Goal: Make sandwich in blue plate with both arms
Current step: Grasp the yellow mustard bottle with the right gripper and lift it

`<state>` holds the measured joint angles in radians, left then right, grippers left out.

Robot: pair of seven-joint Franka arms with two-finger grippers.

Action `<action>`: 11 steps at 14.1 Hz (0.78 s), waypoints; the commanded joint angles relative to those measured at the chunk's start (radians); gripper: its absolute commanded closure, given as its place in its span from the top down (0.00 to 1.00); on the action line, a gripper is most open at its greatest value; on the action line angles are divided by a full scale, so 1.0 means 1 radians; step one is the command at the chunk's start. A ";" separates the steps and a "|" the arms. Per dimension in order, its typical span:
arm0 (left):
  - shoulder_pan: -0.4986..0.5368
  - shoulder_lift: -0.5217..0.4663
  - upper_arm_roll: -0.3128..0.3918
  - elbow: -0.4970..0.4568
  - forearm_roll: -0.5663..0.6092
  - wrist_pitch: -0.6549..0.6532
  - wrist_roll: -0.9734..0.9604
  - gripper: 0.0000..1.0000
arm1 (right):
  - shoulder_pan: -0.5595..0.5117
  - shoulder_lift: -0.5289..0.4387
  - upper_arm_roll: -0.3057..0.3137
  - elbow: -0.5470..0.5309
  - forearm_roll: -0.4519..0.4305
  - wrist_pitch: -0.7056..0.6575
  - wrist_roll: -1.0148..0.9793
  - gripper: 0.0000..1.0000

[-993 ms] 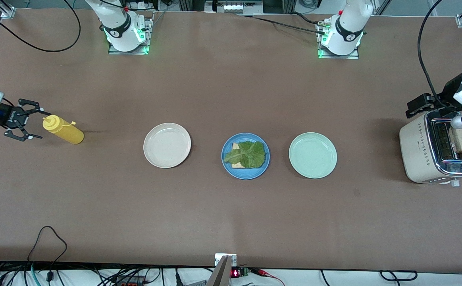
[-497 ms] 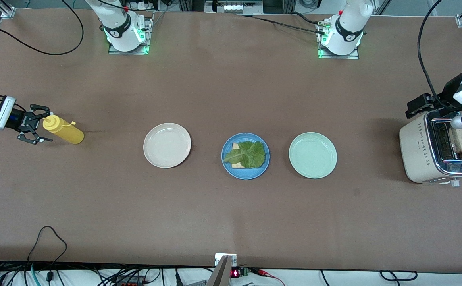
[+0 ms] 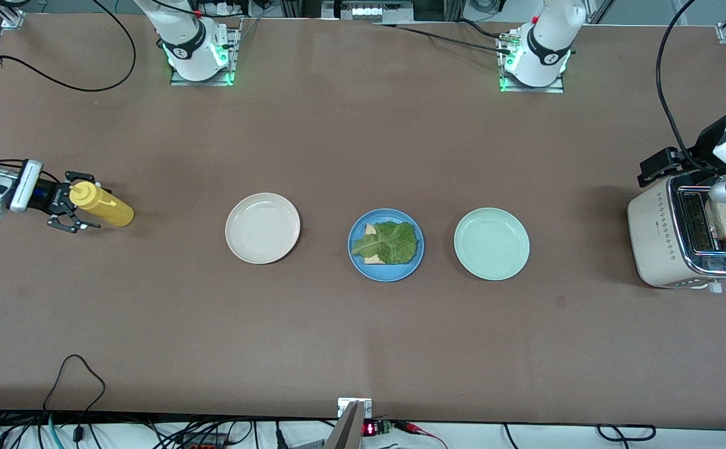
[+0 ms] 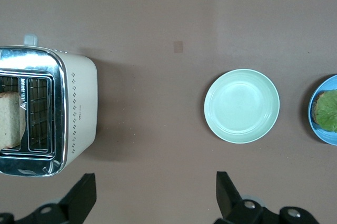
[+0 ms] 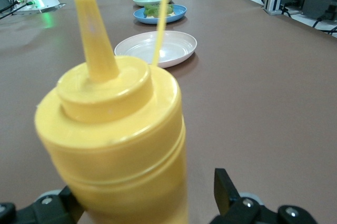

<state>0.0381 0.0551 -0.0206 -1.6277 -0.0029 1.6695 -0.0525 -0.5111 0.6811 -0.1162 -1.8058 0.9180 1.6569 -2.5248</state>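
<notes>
brown matte table [image 3: 363, 337]; cables [image 3: 76, 374] along its near edge.

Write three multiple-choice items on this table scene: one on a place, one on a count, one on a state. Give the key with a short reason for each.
1. Where is the lettuce leaf?
A. on the cream-white plate
B. on the blue plate
C. on the mint-green plate

2. How many plates are on the table?
A. two
B. three
C. four

3. How does the right claw stand at the yellow squeeze bottle?
A. open around its cap end
B. shut, away from it
C. lifting it over a plate

Key: B, B, A.
1. The leaf lies over bread on the blue plate.
2. The cream-white plate, the blue one and the mint-green plate sit in a row.
3. The right claw has its fingers spread either side of the yellow squeeze bottle, which stands on the table.
</notes>
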 commanded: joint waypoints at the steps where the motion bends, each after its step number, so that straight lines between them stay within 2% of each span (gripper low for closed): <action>1: -0.004 -0.015 -0.001 -0.004 0.021 0.004 0.016 1.00 | 0.008 0.023 0.016 0.017 0.019 -0.003 -0.014 1.00; 2: -0.004 -0.017 -0.001 -0.004 0.017 0.004 0.016 1.00 | 0.009 0.023 0.017 0.017 0.019 -0.002 -0.014 0.90; 4: -0.004 -0.017 -0.001 -0.004 0.015 0.004 0.016 1.00 | 0.029 0.023 0.017 0.017 0.015 0.003 -0.012 0.47; 6: -0.004 -0.017 -0.001 -0.004 0.015 0.004 0.016 1.00 | 0.058 0.020 0.017 0.017 0.012 0.011 -0.003 0.17; 7: -0.004 -0.017 0.001 -0.004 0.014 0.004 0.016 1.00 | 0.075 0.012 0.017 0.019 0.007 0.024 0.004 0.09; 8: -0.003 -0.017 0.001 -0.004 0.012 0.004 0.014 1.00 | 0.094 0.002 0.017 0.019 0.007 0.036 0.009 0.06; 11: -0.003 -0.018 -0.001 -0.004 0.014 0.004 0.016 1.00 | 0.173 -0.084 0.018 0.013 -0.031 0.121 0.102 0.04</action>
<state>0.0378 0.0547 -0.0209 -1.6277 -0.0028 1.6696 -0.0525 -0.3886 0.6816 -0.0987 -1.7795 0.9164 1.7311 -2.4959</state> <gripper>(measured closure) 0.000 0.489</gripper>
